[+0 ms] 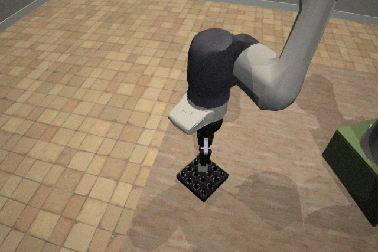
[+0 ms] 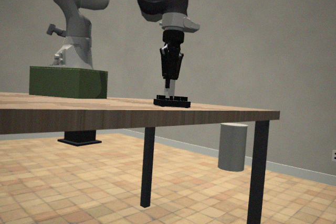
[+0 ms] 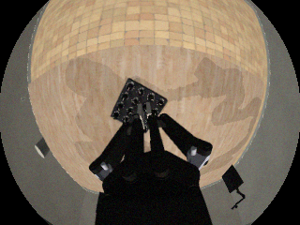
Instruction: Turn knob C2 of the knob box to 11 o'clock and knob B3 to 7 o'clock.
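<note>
The black knob box (image 1: 204,199) (image 2: 173,104) (image 3: 136,85) stands flat on the table, seen corner-on in the top view. Its black knobs sit in a grid with pale rings of marks. My gripper (image 1: 202,167) (image 2: 169,95) (image 3: 144,108) points straight down, its pale fingertips at knob height. It is nearly closed and appears shut on one of the inner knobs, which the fingertips mostly cover. That knob's name and line cannot be read. The gripper also hides knobs behind it in the top view. The socket, printed names and most lines are too small or dark to make out.
Neighbouring knobs stand close around the fingertips on all sides. The wooden table (image 1: 268,151) (image 2: 81,118) has an edge beyond the box. The green block (image 1: 348,154) (image 2: 54,80) under the arm's base stands well away from the box. A grey bin (image 2: 232,148) stands on the floor.
</note>
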Robot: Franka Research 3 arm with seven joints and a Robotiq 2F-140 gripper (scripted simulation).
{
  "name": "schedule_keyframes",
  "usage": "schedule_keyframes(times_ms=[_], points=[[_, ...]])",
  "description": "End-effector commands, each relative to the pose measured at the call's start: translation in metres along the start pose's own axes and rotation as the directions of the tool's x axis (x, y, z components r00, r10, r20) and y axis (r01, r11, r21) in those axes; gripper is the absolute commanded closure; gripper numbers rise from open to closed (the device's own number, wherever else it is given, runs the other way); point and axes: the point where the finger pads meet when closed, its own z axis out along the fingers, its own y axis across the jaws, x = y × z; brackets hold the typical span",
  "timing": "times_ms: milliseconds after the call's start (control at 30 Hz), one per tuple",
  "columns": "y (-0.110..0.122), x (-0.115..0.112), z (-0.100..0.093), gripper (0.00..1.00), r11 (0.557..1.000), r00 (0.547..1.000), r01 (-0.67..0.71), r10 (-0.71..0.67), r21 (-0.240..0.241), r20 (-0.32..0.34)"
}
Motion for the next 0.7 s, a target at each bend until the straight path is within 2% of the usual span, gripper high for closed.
schedule_keyframes(times_ms=[0, 333, 667], points=[[-0.0003, 0.0005, 0.0002, 0.95, 0.988, 0.988, -0.155, 0.155, -0.003, -0.011], [-0.0003, 0.0005, 0.0002, 0.95, 0.959, 0.959, -0.283, 0.283, -0.002, -0.011], [-0.0003, 0.0005, 0.0002, 0.95, 0.906, 0.906, -0.423, 0.423, 0.000, -0.011]])
